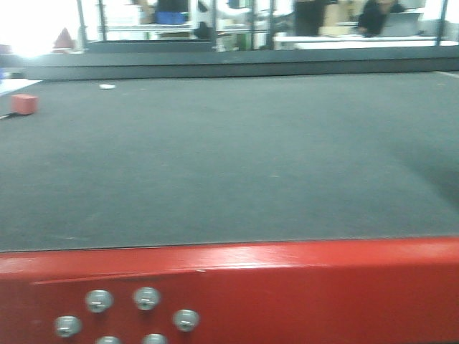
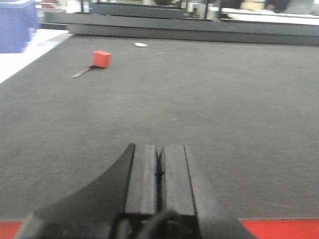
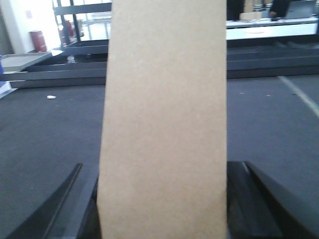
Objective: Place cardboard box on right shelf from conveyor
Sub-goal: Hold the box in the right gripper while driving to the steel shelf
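While my left jaws are hanging pressed together over the conveyor (image 2: 224,124), my wide-spread right jaws are clamping the cardboard box (image 3: 162,124).

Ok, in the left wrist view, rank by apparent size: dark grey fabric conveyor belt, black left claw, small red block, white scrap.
1. dark grey fabric conveyor belt
2. black left claw, shut; enlarged by nearness to the camera
3. small red block
4. white scrap, clearly smallest

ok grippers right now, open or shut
left gripper: shut, empty
right gripper: shut on box
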Action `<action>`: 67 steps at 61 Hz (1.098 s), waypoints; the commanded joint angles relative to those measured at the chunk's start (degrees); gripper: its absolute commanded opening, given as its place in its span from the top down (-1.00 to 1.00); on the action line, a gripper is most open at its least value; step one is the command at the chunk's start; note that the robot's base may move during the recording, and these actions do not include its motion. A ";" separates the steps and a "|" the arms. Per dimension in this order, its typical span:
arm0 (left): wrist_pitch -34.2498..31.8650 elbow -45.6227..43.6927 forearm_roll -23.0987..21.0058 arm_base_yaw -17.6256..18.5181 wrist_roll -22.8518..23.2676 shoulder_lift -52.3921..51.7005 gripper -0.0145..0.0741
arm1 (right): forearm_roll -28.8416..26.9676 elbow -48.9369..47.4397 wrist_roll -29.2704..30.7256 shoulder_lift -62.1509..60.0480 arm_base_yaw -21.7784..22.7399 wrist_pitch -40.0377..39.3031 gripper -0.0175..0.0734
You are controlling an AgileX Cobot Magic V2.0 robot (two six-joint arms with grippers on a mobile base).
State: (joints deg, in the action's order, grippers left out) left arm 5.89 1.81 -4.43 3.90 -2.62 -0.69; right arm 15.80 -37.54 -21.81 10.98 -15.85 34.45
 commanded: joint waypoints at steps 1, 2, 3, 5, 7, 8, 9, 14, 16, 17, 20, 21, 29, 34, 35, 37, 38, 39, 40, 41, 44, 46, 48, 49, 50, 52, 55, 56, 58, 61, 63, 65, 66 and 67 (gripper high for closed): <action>-5.04 0.58 -0.34 0.12 -0.01 -0.83 0.94 | 1.57 -1.51 0.59 0.86 0.32 -6.46 0.27; -5.04 0.58 -0.34 0.12 -0.01 -0.83 0.94 | 1.57 -1.51 0.59 0.86 0.32 -6.46 0.27; -5.04 0.58 -0.34 0.12 -0.01 -0.83 0.94 | 1.57 -1.51 0.59 0.86 0.32 -6.46 0.27; -5.04 0.58 -0.34 0.12 -0.01 -0.83 0.94 | 1.57 -1.51 0.59 0.86 0.32 -6.46 0.27; -5.04 0.58 -0.34 0.12 -0.01 -0.83 0.94 | 1.57 -1.51 0.59 0.86 0.32 -6.46 0.27; -5.04 0.58 -0.34 0.12 -0.01 -0.83 0.93 | 1.57 -1.51 0.59 0.86 0.32 -6.46 0.27; -5.04 0.58 -0.34 0.12 -0.01 -0.83 0.93 | 1.57 -1.51 0.59 0.86 0.32 -6.46 0.27; -5.04 0.58 -0.34 0.12 -0.01 -0.83 0.94 | 1.57 -1.51 0.59 0.86 0.32 -6.46 0.27; -5.04 0.58 -0.34 0.12 -0.01 -0.83 0.94 | 1.57 -1.51 0.59 0.86 0.32 -6.46 0.27; -5.04 0.58 -0.34 0.12 -0.01 -0.83 0.94 | 1.57 -1.51 0.59 0.86 0.32 -6.46 0.27; -5.04 0.58 -0.34 0.12 -0.01 -0.83 0.94 | 1.57 -1.51 0.59 0.86 0.32 -6.46 0.27; -5.04 0.58 -0.34 0.12 -0.01 -0.83 0.94 | 1.57 -1.51 0.59 0.86 0.32 -6.46 0.27; -5.04 0.58 -0.34 0.12 -0.01 -0.83 0.94 | 1.57 -1.51 0.59 0.86 0.32 -6.46 0.27; -5.04 0.58 -0.34 0.12 -0.01 -0.83 0.93 | 1.57 -1.51 0.59 0.86 0.32 -6.46 0.27; -5.04 0.58 -0.34 0.12 -0.01 -0.83 0.94 | 1.57 -1.51 0.59 0.86 0.32 -6.46 0.27; -5.04 0.58 -0.34 0.12 -0.01 -0.83 0.94 | 1.57 -1.51 0.59 0.86 0.32 -6.46 0.27; -5.04 0.58 -0.34 0.12 -0.01 -0.83 0.94 | 1.57 -1.51 0.59 0.86 0.32 -6.46 0.27; -5.04 0.58 -0.34 0.12 -0.01 -0.83 0.94 | 1.57 -1.51 0.59 0.86 0.32 -6.46 0.27; -5.04 0.58 -0.34 0.12 -0.01 -0.83 0.93 | 1.57 -1.51 0.59 0.86 0.32 -6.46 0.27; -5.04 0.58 -0.34 0.12 -0.01 -0.83 0.94 | 1.57 -1.51 0.59 0.86 0.32 -6.46 0.27; -5.04 0.58 -0.34 0.12 -0.01 -0.83 0.93 | 1.57 -1.51 0.59 0.86 0.32 -6.46 0.27; -5.04 0.58 -0.34 0.12 -0.01 -0.83 0.93 | 1.57 -1.51 0.59 0.86 0.32 -6.46 0.27; -5.04 0.58 -0.34 0.12 -0.01 -0.83 0.94 | 1.57 -1.51 0.59 0.86 0.32 -6.46 0.27; -5.04 0.58 -0.34 0.12 -0.01 -0.83 0.94 | 1.57 -1.51 0.59 0.86 0.32 -6.46 0.27; -5.04 0.58 -0.34 0.12 -0.01 -0.83 0.94 | 1.57 -1.51 0.59 0.86 0.32 -6.46 0.27; -5.04 0.58 -0.34 0.12 -0.01 -0.83 0.94 | 1.57 -1.51 0.59 0.86 0.32 -6.46 0.27; -5.04 0.58 -0.34 0.12 -0.01 -0.83 0.94 | 1.57 -1.51 0.59 0.86 0.32 -6.46 0.27; -5.04 0.58 -0.34 0.12 -0.01 -0.83 0.94 | 1.57 -1.51 0.59 0.86 0.32 -6.46 0.27; -5.04 0.58 -0.34 0.12 -0.01 -0.83 0.93 | 1.57 -1.51 0.59 0.86 0.32 -6.46 0.27; -5.04 0.58 -0.34 0.12 -0.01 -0.83 0.94 | 1.57 -1.51 0.59 0.86 0.32 -6.46 0.27; -5.04 0.58 -0.34 0.12 -0.01 -0.83 0.94 | 1.57 -1.51 0.59 0.86 0.32 -6.46 0.27; -5.04 0.58 -0.34 0.12 -0.01 -0.83 0.94 | 1.57 -1.51 0.59 0.86 0.32 -6.46 0.27; -5.04 0.58 -0.34 0.12 -0.01 -0.83 0.93 | 1.57 -1.51 0.59 0.86 0.32 -6.46 0.27; -5.04 0.58 -0.34 0.12 -0.01 -0.83 0.94 | 1.57 -1.51 0.59 0.86 0.32 -6.46 0.27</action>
State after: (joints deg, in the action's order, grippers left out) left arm 5.89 1.81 -4.43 3.90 -2.62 -0.69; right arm 15.80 -37.54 -21.81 10.98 -15.85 34.45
